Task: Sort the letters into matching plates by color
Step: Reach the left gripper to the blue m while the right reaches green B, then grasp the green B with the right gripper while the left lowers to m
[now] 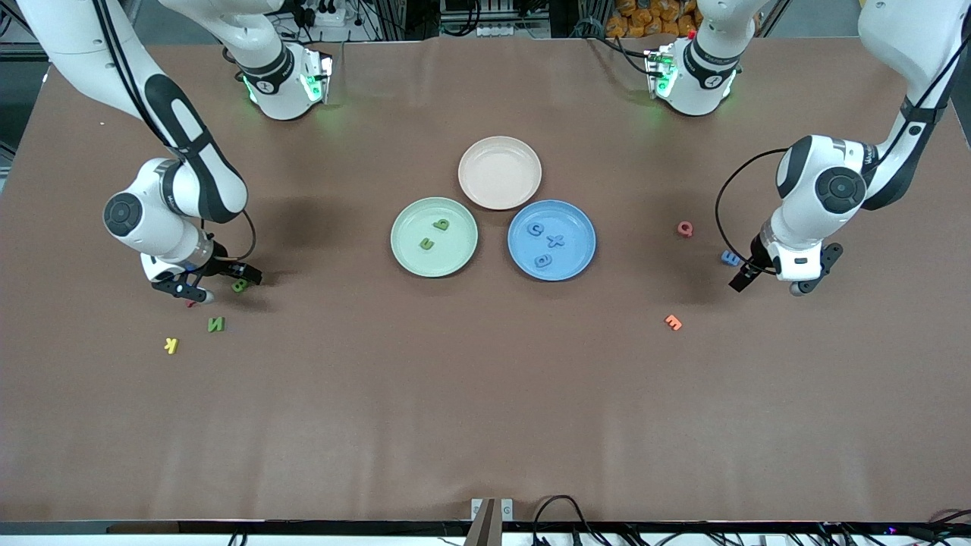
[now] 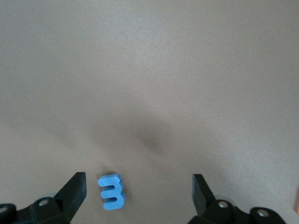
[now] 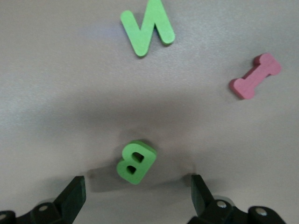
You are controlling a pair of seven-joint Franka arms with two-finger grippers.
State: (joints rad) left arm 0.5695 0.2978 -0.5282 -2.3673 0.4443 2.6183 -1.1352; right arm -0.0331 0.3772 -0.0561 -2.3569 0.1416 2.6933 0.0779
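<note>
right pincer (image 3: 135, 198) wide over green b (image 3: 135, 161); left pincer (image 2: 138, 196) wide, blue e (image 2: 111, 191) off-centre. i centre each letter, then close.

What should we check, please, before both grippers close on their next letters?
1. Left gripper open over the blue E: ok.
2. E centred between its fingers: not ok, it lies close to one finger.
3. Right gripper open over the green B: ok, roughly centred.
4. Green N and pink I apart from the B: ok.
5. Green plate has bare room beside its two green letters: ok.
6. Blue plate has bare room beside its three blue letters: ok.
</note>
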